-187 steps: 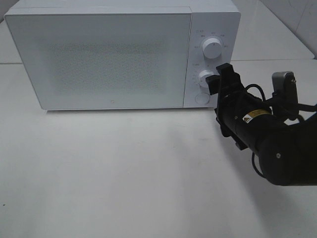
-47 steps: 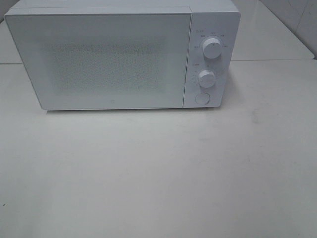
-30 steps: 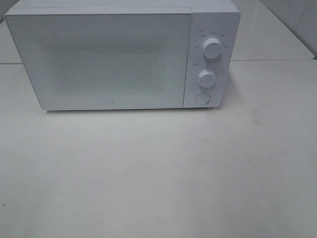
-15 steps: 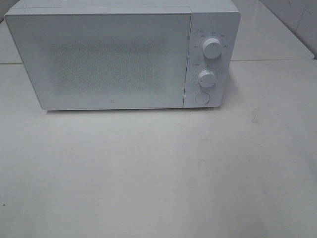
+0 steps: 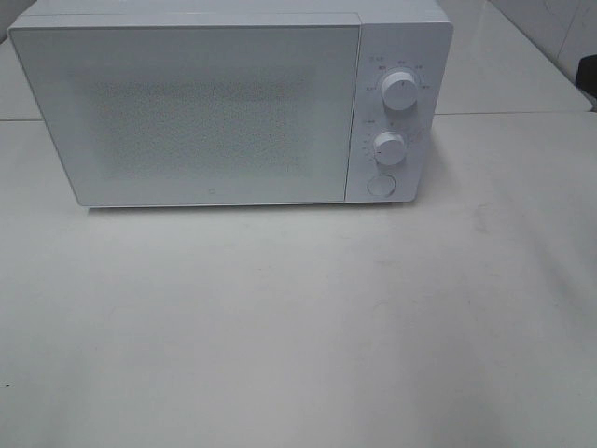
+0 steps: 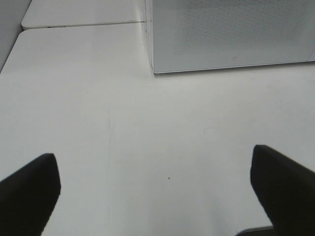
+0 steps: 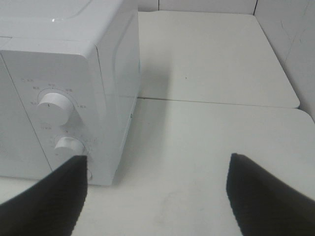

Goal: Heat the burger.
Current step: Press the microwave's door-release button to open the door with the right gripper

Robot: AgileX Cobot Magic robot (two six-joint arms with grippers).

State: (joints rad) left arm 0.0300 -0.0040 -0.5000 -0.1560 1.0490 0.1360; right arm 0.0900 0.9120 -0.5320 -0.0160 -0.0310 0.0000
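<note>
The left gripper (image 6: pixel 152 167) hangs low over the white counter (image 6: pixel 123 123), its two dark fingers (image 6: pixel 29 191) spread wide with nothing between them. It faces the lower left front corner of a white microwave (image 6: pixel 221 34). The right gripper (image 7: pixel 155 169) is likewise splayed and empty. It is on the other side of the appliance, looking toward the control panel and the plain right wall.

The high view shows the microwave standing on the far part of the counter, left of its middle, with bare white surface stretching across the near part. A seam (image 7: pixel 206 102) in the counter runs back to meet the microwave's right side.

The door (image 5: pixel 187 112) is shut flush against the body. Its window is a field of fine grey speckle that shows nothing of the inside. The burger appears in none of the three views, and whether it lies behind that door cannot be told from the pictures.

Right of the door, the panel carries an upper knob (image 5: pixel 400 93), a lower knob (image 5: pixel 390 147) and, beneath them, a round button (image 5: pixel 380 185). The markings around both knobs are too small to read.
</note>
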